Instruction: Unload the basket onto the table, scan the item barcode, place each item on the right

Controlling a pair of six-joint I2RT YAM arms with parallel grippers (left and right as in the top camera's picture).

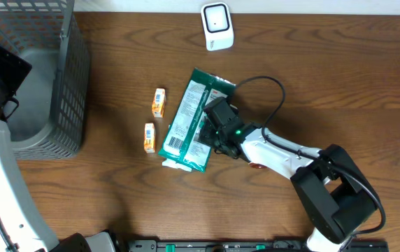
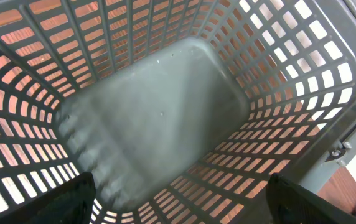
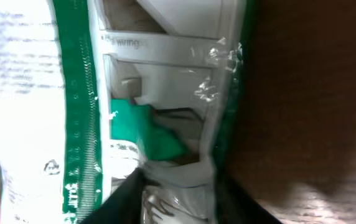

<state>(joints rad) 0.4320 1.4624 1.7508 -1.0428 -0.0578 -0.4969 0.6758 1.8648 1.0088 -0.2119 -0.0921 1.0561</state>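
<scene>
Plainly the pickup is the step in hand: the green-and-white packet (image 1: pixel 186 119) lies flat near the middle of the counter (image 1: pixel 340 77), well apart from the white scanner (image 1: pixel 216 26) at the far edge. The right tool (image 1: pixel 219 129) sits at the packet's right-hand long edge. In the right wrist view its two dark fingers (image 3: pixel 125 196) stand either side of the crinkled sealed edge, with film between them. Whether they have bitten onto it or only straddle it I cannot tell. The left tool (image 2: pixel 181 205) hangs over the grey basket (image 1: pixel 60 84) with its fingertips wide apart and nothing between them.

Next, by my reading, the right fingers close a little more, then soon open again. Thin film held by one edge is likely to droop or slip, so a slow lift would suit any later pickup.

The overhead view alone gives the layout: scanner, packet, basket, and two small orange boxes (image 1: pixel 159 102) just left of the packet, not touching it. It also shows a dark striped patch near the packet's near end that may be the barcode, though it is too small to be sure. The right wrist view alone shows how the fingers meet the seam, but neither scanner nor barcode. The left wrist view shows only the basket's slatted walls and floor
</scene>
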